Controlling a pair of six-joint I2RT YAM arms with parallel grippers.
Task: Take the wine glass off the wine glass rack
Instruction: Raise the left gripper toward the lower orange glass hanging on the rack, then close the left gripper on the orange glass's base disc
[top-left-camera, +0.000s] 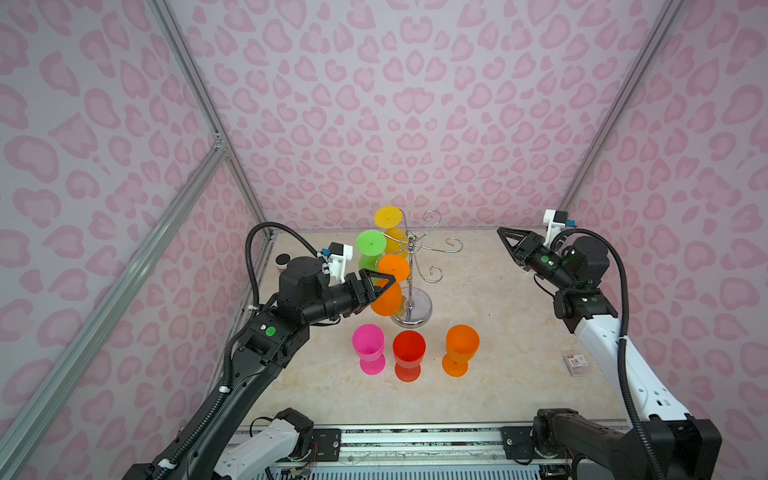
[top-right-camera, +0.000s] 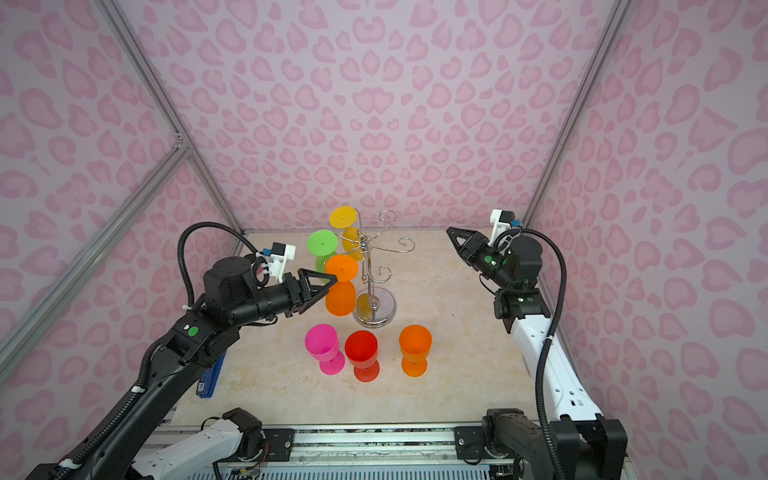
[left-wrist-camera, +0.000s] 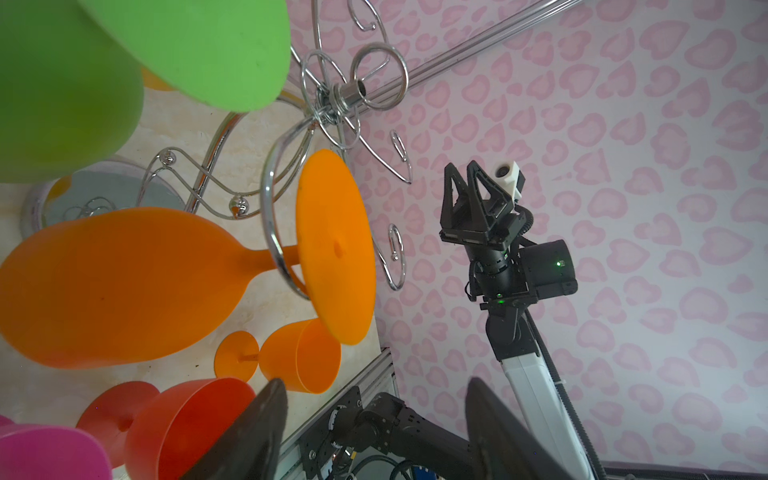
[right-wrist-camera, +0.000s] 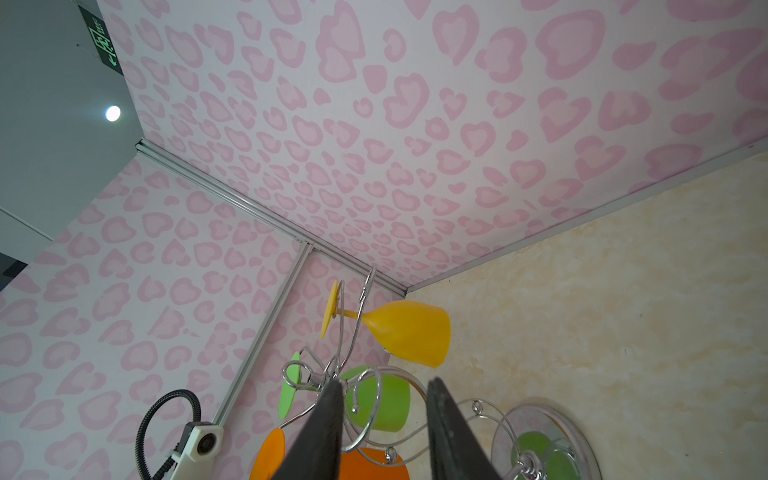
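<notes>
The wine glass rack (top-left-camera: 410, 286) (top-right-camera: 371, 286) is a chrome wire stand on a round mirror base at mid-table. Three glasses hang upside down on its left arms: yellow (top-left-camera: 388, 217), green (top-left-camera: 371, 243) and orange (top-left-camera: 386, 299) (left-wrist-camera: 116, 286). My left gripper (top-left-camera: 380, 280) (left-wrist-camera: 374, 386) is open beside the orange hanging wine glass, at stem height. Nothing lies between its fingers (left-wrist-camera: 270, 403). My right gripper (top-left-camera: 505, 237) (right-wrist-camera: 384, 386) is raised at the back right, well clear of the rack (right-wrist-camera: 361, 399). It stands open and empty.
Three glasses stand upright in a row in front of the rack: pink (top-left-camera: 368, 345), red (top-left-camera: 409, 351) and orange (top-left-camera: 461, 347). A small clear box (top-left-camera: 575, 365) lies at the right edge. A dark cup (top-left-camera: 282, 262) sits at the back left, and a blue item (top-right-camera: 210, 378) under the left arm.
</notes>
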